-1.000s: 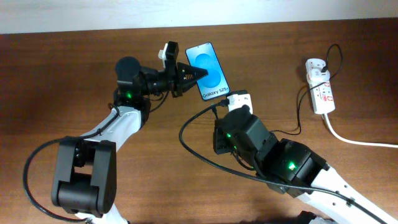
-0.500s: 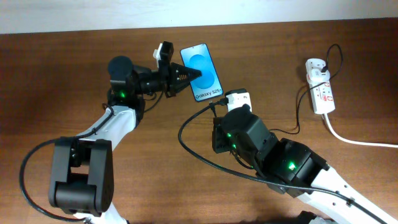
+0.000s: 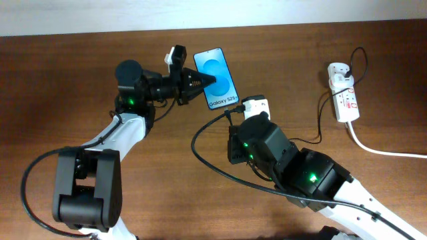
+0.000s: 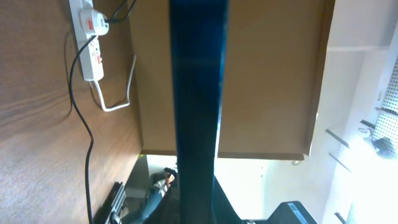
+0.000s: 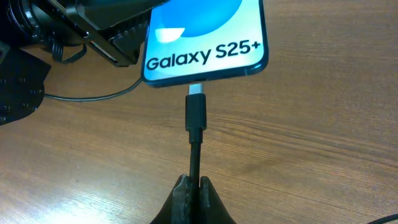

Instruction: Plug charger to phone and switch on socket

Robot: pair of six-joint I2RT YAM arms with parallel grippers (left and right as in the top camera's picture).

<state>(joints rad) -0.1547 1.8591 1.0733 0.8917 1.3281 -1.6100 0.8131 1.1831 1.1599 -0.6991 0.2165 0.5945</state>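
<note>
The charger [image 5: 195, 115] is a thin black cable ending in a short black plug with a bare metal tip. In the right wrist view it runs straight up from the right gripper [image 5: 191, 186], whose two fingers are clenched on the cable a little behind the plug. The metal tip meets the middle of the phone's lower edge. Some metal shows below that edge, so whether it is fully seated cannot be told.

The phone [image 5: 205, 37] is slim with dark edges. Its bright blue screen has a darker oval and black lettering that reads "Galaxy S25+". It is just beyond the right gripper, over the brown wooden table [image 5: 311, 155]. The left gripper [image 3: 203, 81] comes in from the phone's left side and is closed on it. In the left wrist view the phone shows edge-on as a dark blue band down the middle.

Farther off, at the table's right, lies the socket [image 3: 345, 99], white with red marks, well apart from both arms. A thick white cord [image 3: 380, 150] trails from it, and the black cable loops beside it.

Against the view a second ago, the phone and left gripper sit slightly farther left. Since half a second ago nothing visibly differs.
</note>
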